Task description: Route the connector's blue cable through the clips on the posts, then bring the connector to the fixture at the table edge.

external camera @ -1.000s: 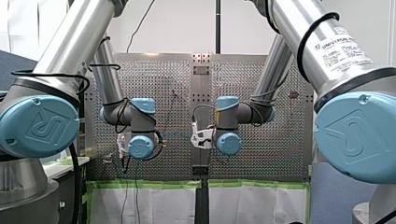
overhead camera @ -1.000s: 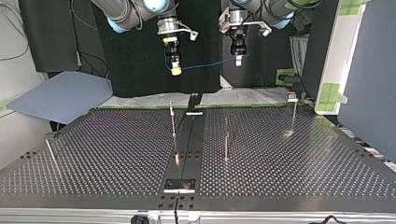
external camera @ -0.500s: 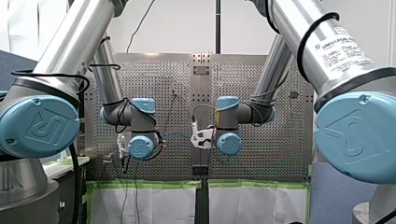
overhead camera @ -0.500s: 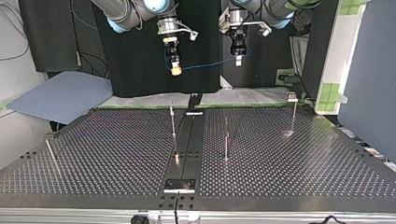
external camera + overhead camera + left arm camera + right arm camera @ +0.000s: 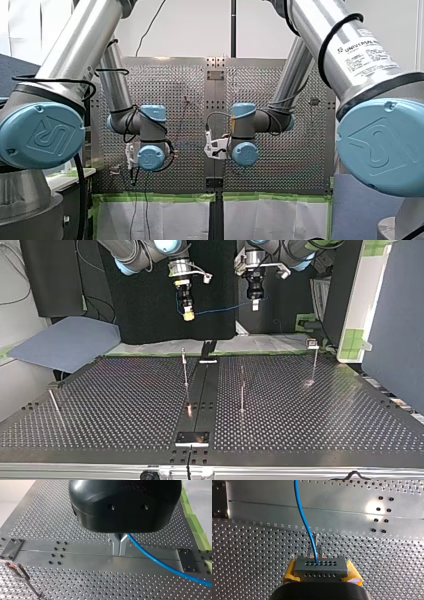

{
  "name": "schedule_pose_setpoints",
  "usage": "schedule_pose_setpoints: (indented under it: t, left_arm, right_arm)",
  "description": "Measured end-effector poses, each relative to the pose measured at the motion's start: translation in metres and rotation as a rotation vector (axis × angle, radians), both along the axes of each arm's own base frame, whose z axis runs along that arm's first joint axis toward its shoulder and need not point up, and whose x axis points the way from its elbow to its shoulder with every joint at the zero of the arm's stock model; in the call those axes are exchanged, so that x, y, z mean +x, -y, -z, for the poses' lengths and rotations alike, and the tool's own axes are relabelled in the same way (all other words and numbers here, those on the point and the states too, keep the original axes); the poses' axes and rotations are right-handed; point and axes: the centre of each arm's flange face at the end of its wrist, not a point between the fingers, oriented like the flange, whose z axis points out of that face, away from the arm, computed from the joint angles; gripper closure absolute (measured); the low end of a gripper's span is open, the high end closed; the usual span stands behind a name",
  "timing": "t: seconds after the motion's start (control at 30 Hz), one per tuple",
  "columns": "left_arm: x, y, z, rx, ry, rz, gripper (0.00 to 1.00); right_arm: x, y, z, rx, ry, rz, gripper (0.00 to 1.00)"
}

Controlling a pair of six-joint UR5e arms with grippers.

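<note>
In the top view both grippers hang high above the table's far edge. My right gripper (image 5: 188, 314), at that view's left, is shut on the grey connector (image 5: 320, 565), which sits between its yellow pads (image 5: 290, 572). The blue cable (image 5: 302, 517) leaves the connector's face and runs across (image 5: 220, 309) to my left gripper (image 5: 255, 304). Its metal fingers (image 5: 115, 545) are shut on the cable (image 5: 160, 563), which trails off to one side. A thin post with a clip (image 5: 314, 545) stands on the table under the connector.
Thin posts rise from the perforated table (image 5: 115, 405): two near the middle rail (image 5: 184, 367) (image 5: 242, 390), one at the top view's right (image 5: 313, 360), one at its left (image 5: 53, 401). A dark plate (image 5: 192, 438) sits at the near edge. Another clip post (image 5: 17, 570) shows beside my left gripper.
</note>
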Motion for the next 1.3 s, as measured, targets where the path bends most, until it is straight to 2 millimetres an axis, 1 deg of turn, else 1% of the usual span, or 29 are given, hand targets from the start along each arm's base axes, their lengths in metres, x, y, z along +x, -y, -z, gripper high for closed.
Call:
schedule_pose_setpoints:
  t: [0.83, 0.93, 1.13, 1.3]
  left_arm:
    - [0.0, 0.0, 0.0, 0.001, -0.001, 0.001, 1.0]
    - [-0.001, -0.003, 0.004, 0.011, -0.008, 0.001, 1.0]
    - [-0.009, -0.012, 0.02, 0.063, -0.036, 0.019, 1.0]
    - [-0.012, -0.013, 0.034, 0.088, -0.043, 0.031, 1.0]
  right_arm:
    - [0.0, 0.0, 0.0, -0.001, 0.001, 0.0, 1.0]
    - [0.001, -0.001, 0.001, 0.002, 0.002, 0.0, 1.0]
    - [0.015, -0.011, 0.015, 0.05, 0.002, -0.016, 1.0]
    - [0.015, -0.019, 0.038, 0.105, -0.041, -0.022, 1.0]
